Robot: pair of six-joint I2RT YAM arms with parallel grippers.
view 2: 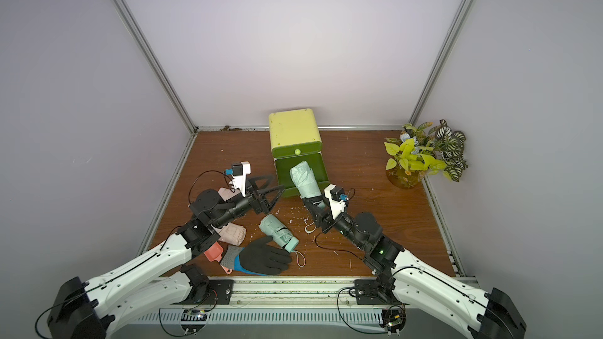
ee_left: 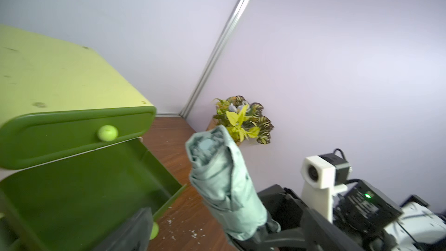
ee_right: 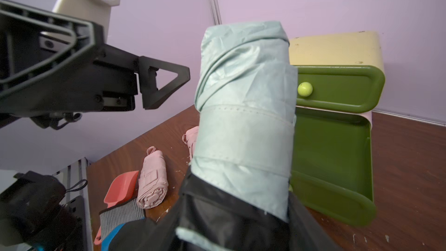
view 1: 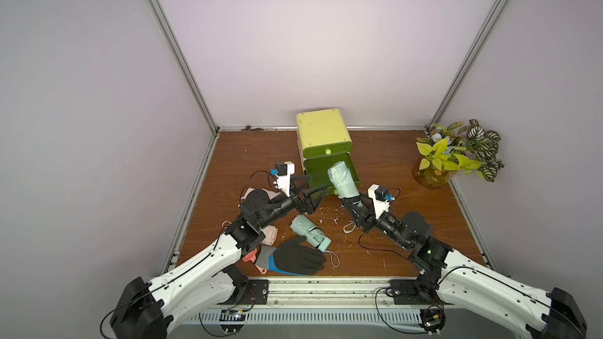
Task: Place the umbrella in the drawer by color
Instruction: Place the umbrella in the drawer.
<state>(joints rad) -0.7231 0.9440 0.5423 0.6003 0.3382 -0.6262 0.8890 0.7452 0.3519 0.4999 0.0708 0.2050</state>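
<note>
Nearest you, beside the black glove (view 1: 301, 256) and the coral scoop (ee_right: 120, 189), a second mint umbrella (view 1: 308, 233) lies on the table, not yet sorted. Two pink umbrellas (ee_right: 152, 179) (ee_right: 191, 138) lie close by, one partly under your left arm in both top views. Further in, your left gripper (view 1: 319, 181) stands wide and empty, its tips just beside the front left corner of the lower drawer (ee_right: 333, 146). Your right gripper (view 1: 352, 202) is clamped on the handle end of the mint umbrella (view 1: 342, 179), which tilts up and forward with its far end over the pulled-out drawer, not yet inside. What shows of the drawer's floor is bare, so by my reading nothing is stowed: this is the first placement, about to be lowered and released. Above it the upper drawer (view 1: 313, 151) of the cabinet (view 1: 321, 125) is closed. That leaves three umbrellas, and I cannot tell which drawer suits the pink ones.
</note>
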